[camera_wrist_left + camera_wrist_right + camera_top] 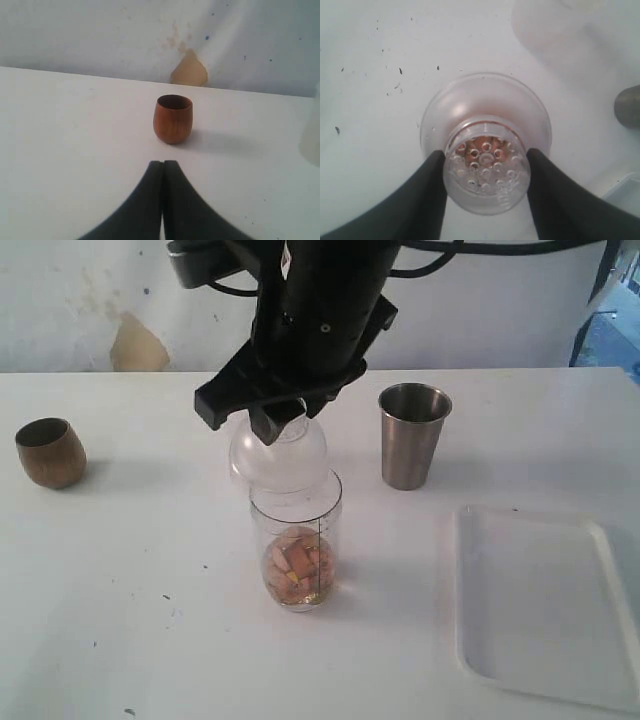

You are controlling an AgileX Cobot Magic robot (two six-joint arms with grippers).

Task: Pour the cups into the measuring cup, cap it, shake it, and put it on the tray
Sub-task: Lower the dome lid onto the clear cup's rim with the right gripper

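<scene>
Right gripper clasps cap (speckled table).

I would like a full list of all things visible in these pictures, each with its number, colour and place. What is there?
wooden cup: one, brown, upright, far left of the exterior view.
steel tumbler: one, silver, upright, right of centre.
measuring cup: one, clear with black marks, centre.
orange-tan pieces: several, inside the measuring cup.
cap: one, clear dome, at the measuring cup's mouth.
tray: one, white, front right.
frosted thing: one, whitish, near the measuring cup, cut off by the picture's edge.
table: one, white, under everything.
wall: whitish, behind, with a tan patch.
left end effector: black, shut, empty, facing the wooden cup.
right end effector: black, closed on the cap.
</scene>
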